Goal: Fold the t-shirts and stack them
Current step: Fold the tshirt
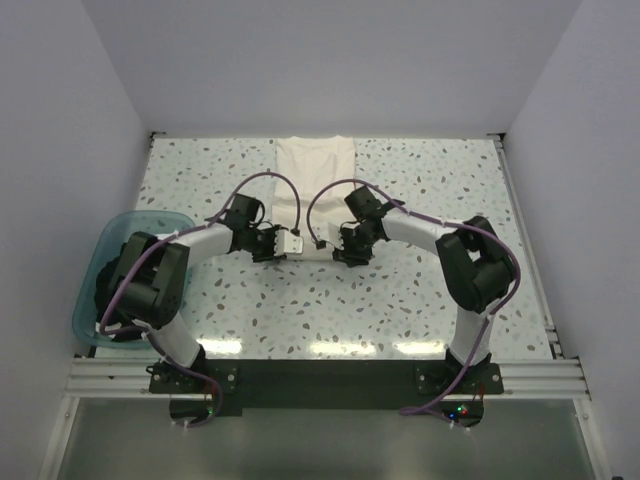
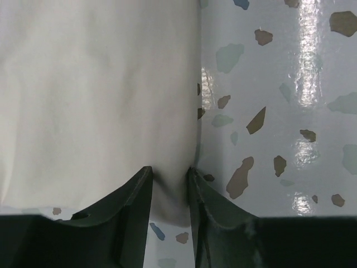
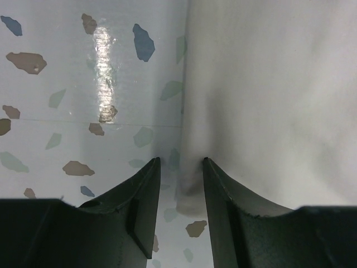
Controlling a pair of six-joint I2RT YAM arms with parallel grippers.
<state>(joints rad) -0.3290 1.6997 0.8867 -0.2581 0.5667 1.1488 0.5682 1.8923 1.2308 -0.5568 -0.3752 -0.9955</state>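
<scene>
A white t-shirt (image 1: 313, 195) lies folded into a long strip running from the table's back edge toward the middle. Only plain white cloth shows, and its print is hidden. My left gripper (image 1: 291, 245) is down at the strip's near left corner. In the left wrist view (image 2: 168, 168) its jaws stand a little apart around that corner of cloth (image 2: 100, 100). My right gripper (image 1: 346, 250) is at the near right corner. In the right wrist view (image 3: 181, 161) its jaws also stand apart, straddling the cloth's edge (image 3: 268, 95). No black shirt shows clearly.
A translucent teal tub (image 1: 92, 280) stands at the left table edge beside the left arm, with something dark inside, mostly hidden by the arm. The speckled tabletop (image 1: 330, 300) lies between the shirt and the arm bases. White walls close in the back and sides.
</scene>
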